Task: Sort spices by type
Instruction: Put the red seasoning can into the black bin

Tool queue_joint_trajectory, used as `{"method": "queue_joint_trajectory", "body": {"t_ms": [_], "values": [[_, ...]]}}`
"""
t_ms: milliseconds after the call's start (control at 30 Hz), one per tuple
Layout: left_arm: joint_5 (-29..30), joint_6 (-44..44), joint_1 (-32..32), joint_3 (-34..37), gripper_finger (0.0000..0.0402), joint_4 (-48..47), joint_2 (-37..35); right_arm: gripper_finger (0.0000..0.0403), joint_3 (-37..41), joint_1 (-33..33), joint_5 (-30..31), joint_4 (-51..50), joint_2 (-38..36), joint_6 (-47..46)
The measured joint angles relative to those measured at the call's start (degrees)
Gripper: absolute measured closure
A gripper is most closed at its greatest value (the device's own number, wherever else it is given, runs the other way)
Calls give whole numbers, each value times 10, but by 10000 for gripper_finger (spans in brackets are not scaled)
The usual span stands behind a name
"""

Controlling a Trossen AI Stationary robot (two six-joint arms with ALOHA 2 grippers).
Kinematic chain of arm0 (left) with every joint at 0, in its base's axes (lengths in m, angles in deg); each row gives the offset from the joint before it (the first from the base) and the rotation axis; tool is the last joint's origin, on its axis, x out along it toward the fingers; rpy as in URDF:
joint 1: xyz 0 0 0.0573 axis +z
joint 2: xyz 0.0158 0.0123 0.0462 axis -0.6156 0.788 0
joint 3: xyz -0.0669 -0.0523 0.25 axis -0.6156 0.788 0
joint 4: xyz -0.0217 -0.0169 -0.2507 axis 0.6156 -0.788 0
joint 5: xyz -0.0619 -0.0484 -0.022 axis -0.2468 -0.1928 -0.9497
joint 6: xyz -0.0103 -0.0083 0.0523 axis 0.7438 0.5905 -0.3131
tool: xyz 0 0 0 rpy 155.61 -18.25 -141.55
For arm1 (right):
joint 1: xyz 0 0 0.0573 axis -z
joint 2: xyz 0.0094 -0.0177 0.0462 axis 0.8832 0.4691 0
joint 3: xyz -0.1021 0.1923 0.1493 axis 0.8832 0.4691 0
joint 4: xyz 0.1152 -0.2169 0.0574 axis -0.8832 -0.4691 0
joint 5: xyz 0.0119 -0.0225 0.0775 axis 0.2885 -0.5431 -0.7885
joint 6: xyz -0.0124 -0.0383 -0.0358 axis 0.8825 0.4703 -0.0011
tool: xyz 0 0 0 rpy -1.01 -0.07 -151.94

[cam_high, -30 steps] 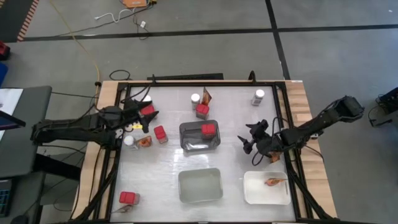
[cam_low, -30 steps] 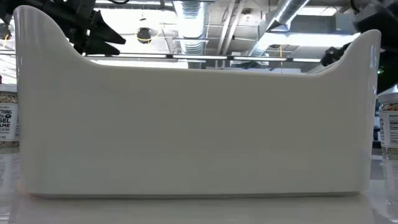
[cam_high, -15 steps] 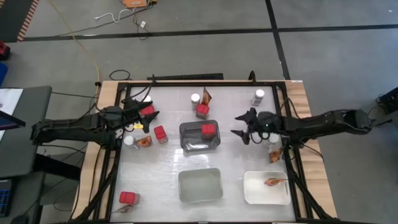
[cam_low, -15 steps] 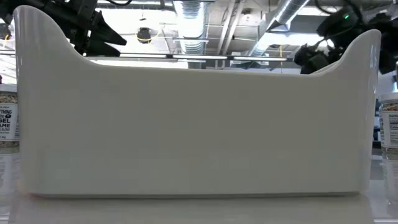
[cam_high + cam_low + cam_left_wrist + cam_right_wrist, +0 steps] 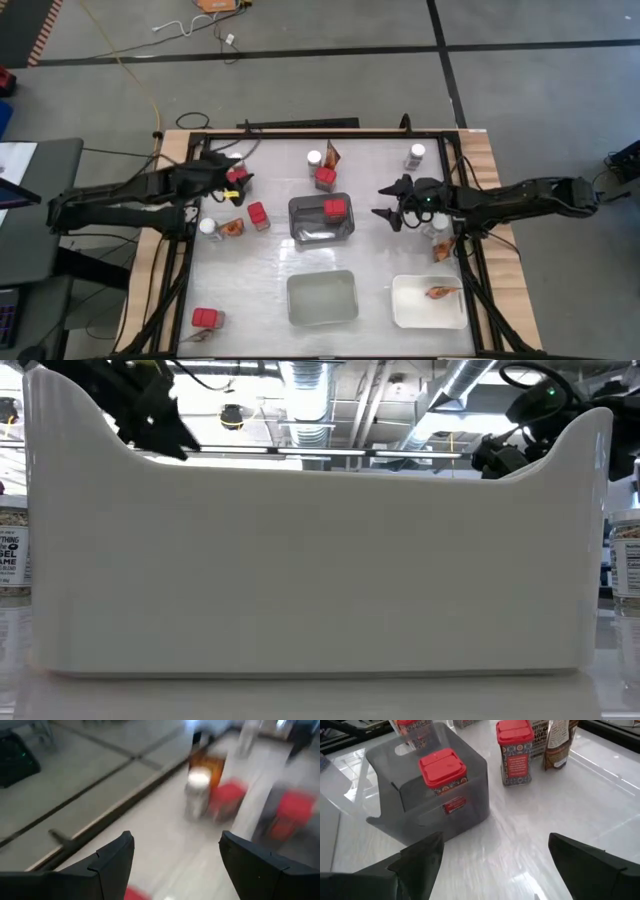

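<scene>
Spices lie scattered: red containers (image 5: 326,178) (image 5: 259,215) (image 5: 208,318), white-lidded jars (image 5: 314,158) (image 5: 415,155) (image 5: 207,227), orange-brown packets (image 5: 333,153) (image 5: 233,228) (image 5: 443,248). One red container (image 5: 442,770) stands in the grey tray (image 5: 305,228); one packet (image 5: 437,292) lies in the right white tray (image 5: 405,315). My left gripper (image 5: 240,178) hovers open at the far left above another red container (image 5: 135,894). My right gripper (image 5: 387,207) stands open to the right of the grey tray, with nothing between its fingers.
A second white tray (image 5: 322,318) sits at the near middle and fills the low view (image 5: 320,560). A black frame (image 5: 300,128) runs along the table's far edge. Bare table lies between the grey tray and my right gripper.
My right gripper has swung from near the right-hand packet toward the far edge and a little left, turning to face the grey tray, then stopped. My left gripper has dipped slightly and tipped, shifting toward the far edge. Both have stayed open.
</scene>
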Motion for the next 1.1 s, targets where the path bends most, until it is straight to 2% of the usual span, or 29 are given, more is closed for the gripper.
{"method": "queue_joint_trajectory", "body": {"t_ms": [200, 367, 533, 733, 1100], "values": [[-65, -51, 53, -43, 123, -117, 80, 17, 0, 0, 0, -5, 0, -1], [-96, -98, 116, -67, 123, -176, 137, 17, 0, 0, 0, -6, 0, -1], [-137, -124, 184, -81, 123, -190, 178, 17, 0, 0, 0, -6, 0, -1], [-139, -131, 253, -94, 123, -217, 219, 17, 0, 0, 0, -9, 0, -1], [-169, -158, 287, -98, 123, -236, 272, 17, 0, 0, 0, -11, 0, 0]]}}
